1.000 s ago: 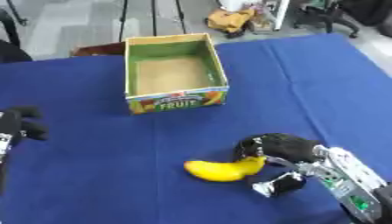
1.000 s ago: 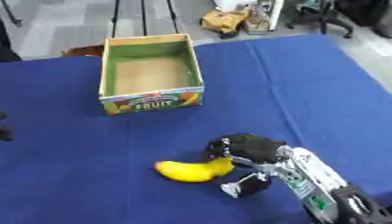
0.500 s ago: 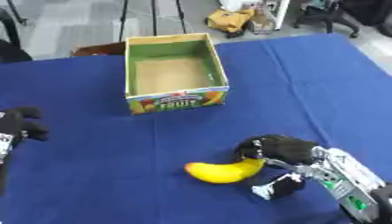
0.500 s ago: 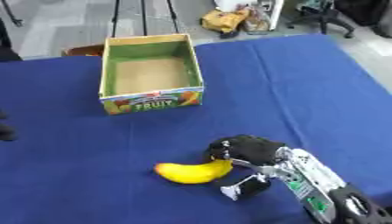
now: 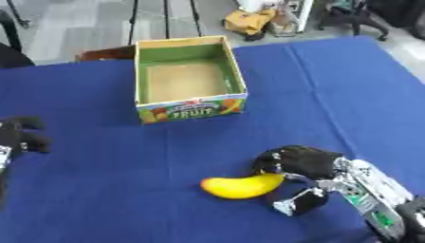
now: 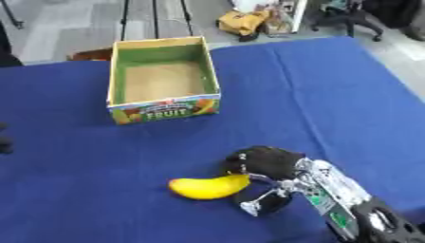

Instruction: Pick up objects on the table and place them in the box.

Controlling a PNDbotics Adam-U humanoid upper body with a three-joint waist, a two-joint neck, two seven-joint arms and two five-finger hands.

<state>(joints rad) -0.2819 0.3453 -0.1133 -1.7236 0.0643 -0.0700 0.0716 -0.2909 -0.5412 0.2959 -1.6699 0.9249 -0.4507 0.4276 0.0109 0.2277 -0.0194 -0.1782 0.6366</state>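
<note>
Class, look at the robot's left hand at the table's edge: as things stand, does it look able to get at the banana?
Probably not easily. The left hand sits far off; the right hand already curls round the banana, covering its near end.

The banana (image 5: 238, 185) lies on the table (image 5: 348, 90), near side, right hand (image 5: 300, 163) (its right end) touching; box (image 5: 189, 78) far behind.

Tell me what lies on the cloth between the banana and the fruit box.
Nothing: only bare blue tablecloth lies between the banana and the box, clearest in the left eye view. The right hand is at the banana's right end.
</note>
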